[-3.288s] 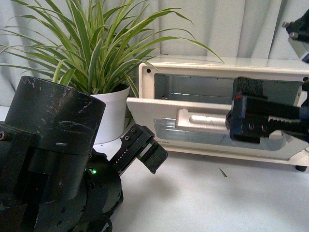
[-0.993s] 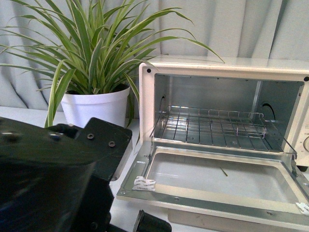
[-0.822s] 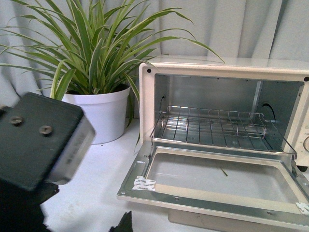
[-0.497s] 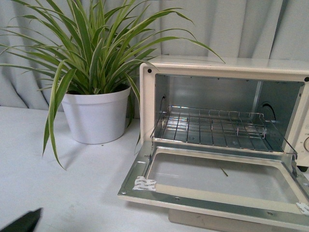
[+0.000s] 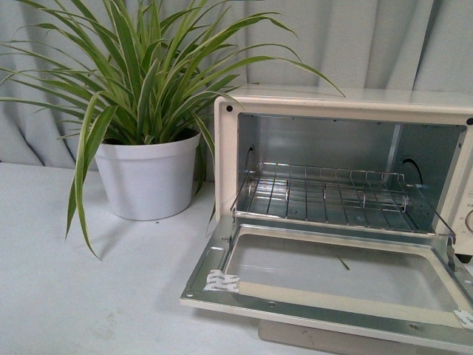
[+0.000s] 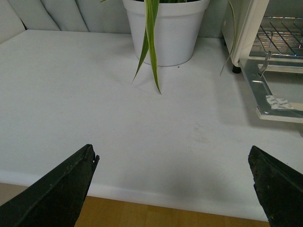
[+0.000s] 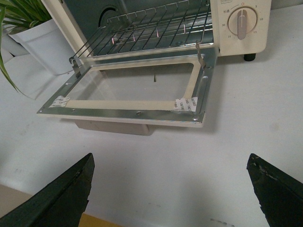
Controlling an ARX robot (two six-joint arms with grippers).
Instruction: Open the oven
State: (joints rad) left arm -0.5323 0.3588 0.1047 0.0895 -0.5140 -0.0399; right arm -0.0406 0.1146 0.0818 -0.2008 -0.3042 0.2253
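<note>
The cream-white oven (image 5: 347,100) stands at the right of the front view with its glass door (image 5: 332,277) dropped flat, showing the wire rack (image 5: 325,194) and shiny interior. It also shows in the right wrist view (image 7: 142,90), door down, bar handle (image 7: 111,126) under the door's front edge. Neither arm shows in the front view. My left gripper (image 6: 175,189) is open and empty above the table's near edge, the oven's door corner (image 6: 277,101) far off to one side. My right gripper (image 7: 173,189) is open and empty, back from the open door.
A spider plant in a white pot (image 5: 148,174) stands left of the oven; its pot (image 6: 163,30) and hanging leaves show in the left wrist view. The white table (image 5: 89,296) ends at a white front edge (image 6: 142,215). A timer knob (image 7: 241,22) sits on the oven's panel.
The oven door has gone from part-open to fully down. Both arms have drawn back out of the front view; the left arm left it within the last second.
</note>
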